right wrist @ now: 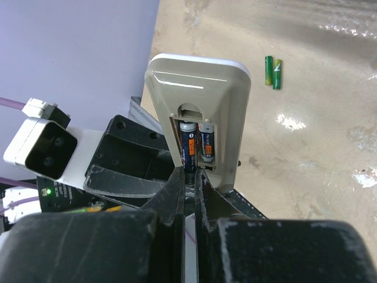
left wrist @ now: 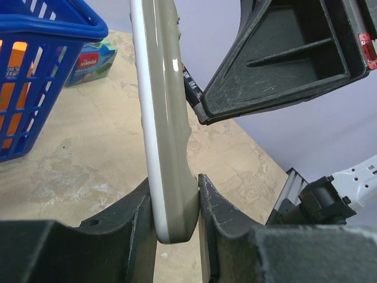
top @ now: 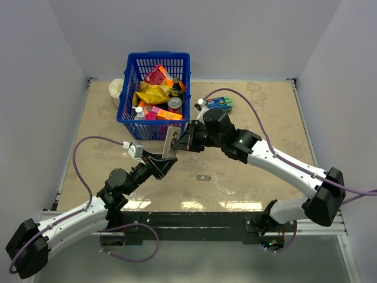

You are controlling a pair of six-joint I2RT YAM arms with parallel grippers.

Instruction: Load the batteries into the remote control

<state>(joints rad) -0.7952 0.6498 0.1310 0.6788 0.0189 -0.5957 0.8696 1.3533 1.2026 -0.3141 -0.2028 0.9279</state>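
Note:
My left gripper point(left wrist: 175, 200) is shut on the lower end of the remote control point(left wrist: 162, 118), holding it upright above the table. Its grey back point(right wrist: 200, 88) faces the right wrist view, cover off and compartment open. Two dark batteries sit side by side in there. The right-hand one point(right wrist: 206, 144) lies in its slot. The left-hand battery point(right wrist: 188, 144) has its lower end at the fingertips of my right gripper point(right wrist: 189, 174), which is shut. From above, both grippers meet at the remote point(top: 170, 143) just in front of the basket.
A blue basket point(top: 154, 97) full of packets and bottles stands at the back. A blue-green box point(top: 219, 104) lies to its right. A bright-green pair of sticks point(right wrist: 273, 72) lies on the table, and a small grey piece point(top: 204, 177) lies near the front.

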